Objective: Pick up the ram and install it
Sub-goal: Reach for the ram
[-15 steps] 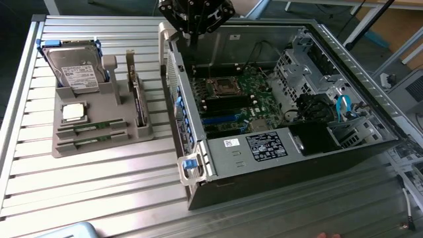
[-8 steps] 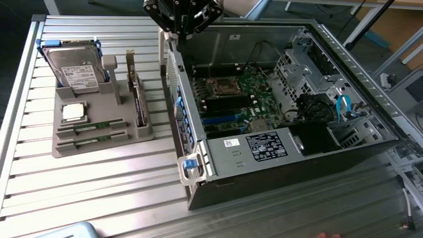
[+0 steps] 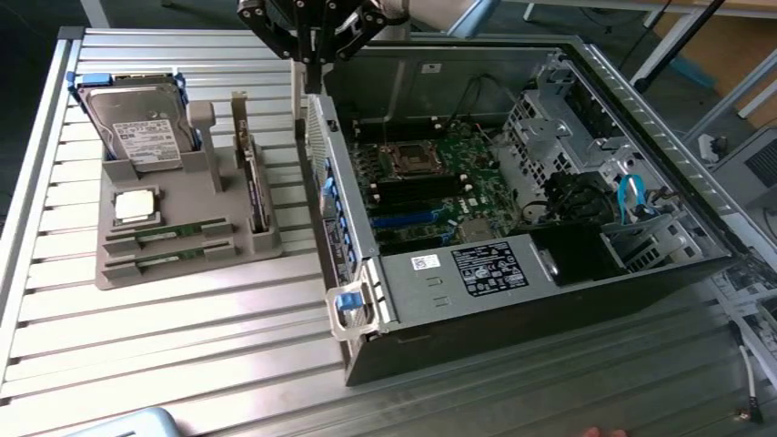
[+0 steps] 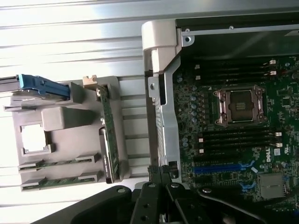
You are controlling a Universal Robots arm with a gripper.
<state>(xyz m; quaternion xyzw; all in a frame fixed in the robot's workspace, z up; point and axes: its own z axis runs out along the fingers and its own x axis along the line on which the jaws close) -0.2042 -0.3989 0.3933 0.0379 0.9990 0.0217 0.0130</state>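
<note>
Two thin green ram sticks lie side by side in slots at the near end of a grey holder [image 3: 182, 196], one stick [image 3: 164, 234] just behind the other [image 3: 164, 260]. The wrist view shows the same pair, one ram stick [image 4: 58, 164] beside the other [image 4: 58, 181]. My gripper [image 3: 313, 84] hangs high over the rear wall of the open computer case [image 3: 401, 314], between the holder and the motherboard [image 3: 443, 187]. Its fingers [image 4: 162, 170] are shut together with nothing between them. Dark memory slots [image 4: 233, 138] run beside the processor socket [image 4: 240, 105].
The holder also carries a hard drive [image 3: 136, 127], a square silver processor chip [image 3: 135, 206] and a long dark expansion card [image 3: 255, 187] standing on edge. Everything rests on a ribbed metal table [image 3: 182, 346]. Drive cages and cables [image 3: 607, 196] crowd the case's far side.
</note>
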